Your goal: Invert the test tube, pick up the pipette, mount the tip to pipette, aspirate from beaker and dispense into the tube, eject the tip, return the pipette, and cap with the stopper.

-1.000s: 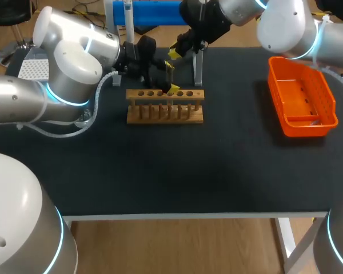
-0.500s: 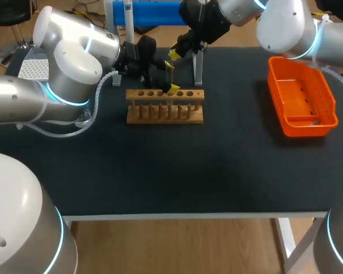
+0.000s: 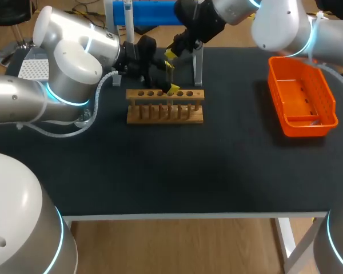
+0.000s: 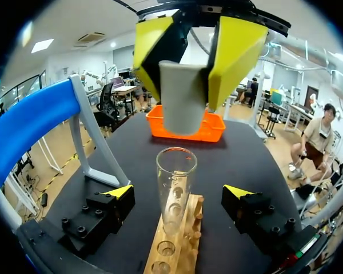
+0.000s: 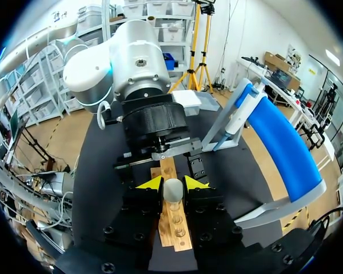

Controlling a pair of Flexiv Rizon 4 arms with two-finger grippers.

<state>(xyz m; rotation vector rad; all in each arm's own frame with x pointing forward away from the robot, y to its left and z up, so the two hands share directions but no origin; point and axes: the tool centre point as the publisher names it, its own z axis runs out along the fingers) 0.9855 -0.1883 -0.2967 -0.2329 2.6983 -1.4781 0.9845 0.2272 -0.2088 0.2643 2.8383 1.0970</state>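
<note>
Right fingers (image 4: pixel 234 54) clamped on grey stopper (image 4: pixel 183 97) just above upright test tube (image 4: pixel 175 188) in wooden rack (image 4: pixel 186 254); left fingers (image 4: pixel 121 192) released, flanking tube without contact.

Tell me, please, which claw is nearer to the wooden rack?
Left. The left claw straddles the tube just above the rack; the right claw, holding the stopper, hangs higher up.

You've got bright, even overhead light in all views. The matte black table top (image 3: pixel 217 165) takes it flat: no glare, shadows barely register. The glossy white shell of the left arm (image 3: pixel 74 63) shows soft sheen. The clear glass test tube (image 4: pixel 175 171) catches small rim highlights; the pale grey stopper (image 4: pixel 183 97) above it sits shaded on its near face
</note>
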